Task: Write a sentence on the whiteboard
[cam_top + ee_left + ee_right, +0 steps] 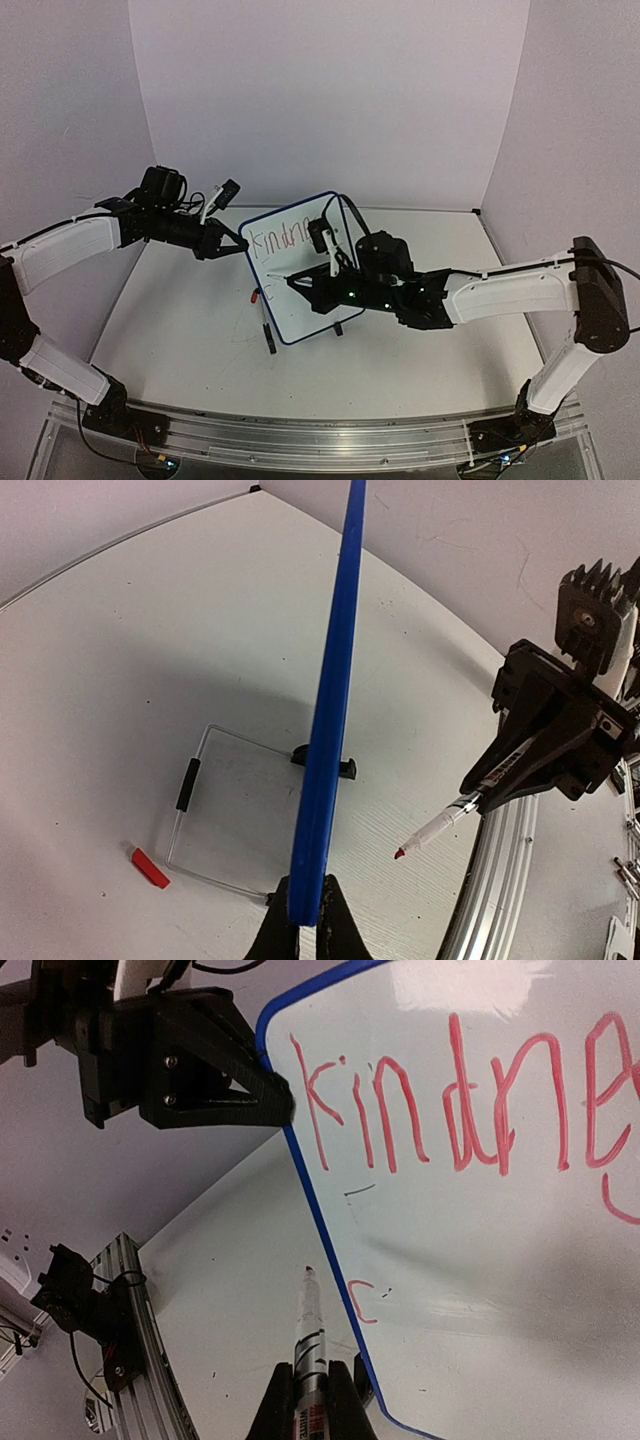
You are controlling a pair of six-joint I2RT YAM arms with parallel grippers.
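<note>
— Two grippers, both occupied. Your left gripper [238, 246] reaches in from the left of the top view. It is pinched onto the left edge of the whiteboard [283, 312], just below the upper corner.

— Agreed. Your left wrist view shows that board edge-on, a blue strip running up the middle of the frame. The black fingers [275, 938] at the bottom are closed against both its faces.

— Your right gripper [318, 290] sits in front of the board's face, at centre frame. It is clamped tight around the barrel of a red marker [310, 1330].

— The marker is uncapped. You can see the red cap [150, 868] lying on the table [90, 680] at the lower left of the left wrist view. It is near a wire frame [187, 784] that lies flat on the side of the board away from the marker.

— Is the tip touching?

— No. In your left wrist view the red tip hangs in the air to the right of the board. In the right wrist view it points just outside the blue frame, low on the left.

— The sentence [450, 1100] reads "kindne" in red along the top of the board. The right edge of the right wrist view cuts off anything after that. A lone "c" sits lower down, close to the left frame.

— The board stands near the middle of the table, with two black feet [345, 768] showing.
</note>
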